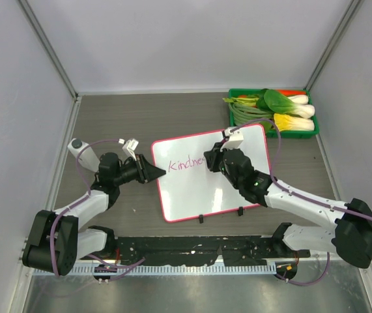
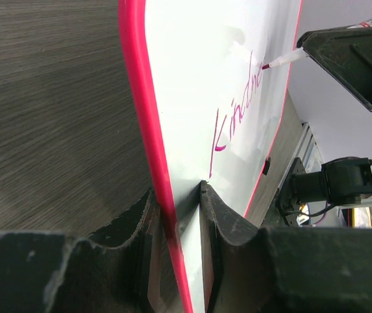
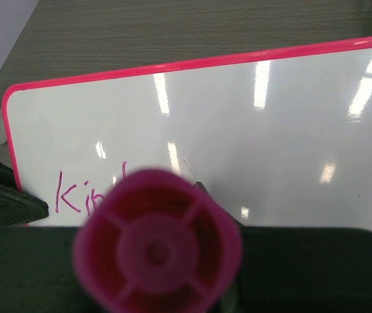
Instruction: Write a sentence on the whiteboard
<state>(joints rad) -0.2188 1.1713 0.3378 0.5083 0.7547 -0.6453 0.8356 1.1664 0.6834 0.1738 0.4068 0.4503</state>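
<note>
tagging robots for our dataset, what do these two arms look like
Left arm and right arm: white link shells, black joint housings, purple cables looping alongside. Wrists end in black wedge-shaped jaws, each with a small white camera block.

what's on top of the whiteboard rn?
Pink writing reading "Kindne", with the marker tip at its end. The right gripper hides part of the whiteboard beneath it.

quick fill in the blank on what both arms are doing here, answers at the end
The left gripper clamps the ____ by its pink edge.
The right gripper holds a pink ____.
The sentence so far begins with the letter ____.
The vegetables sit in a ____ tray.
Missing: whiteboard; marker; K; green.
</note>
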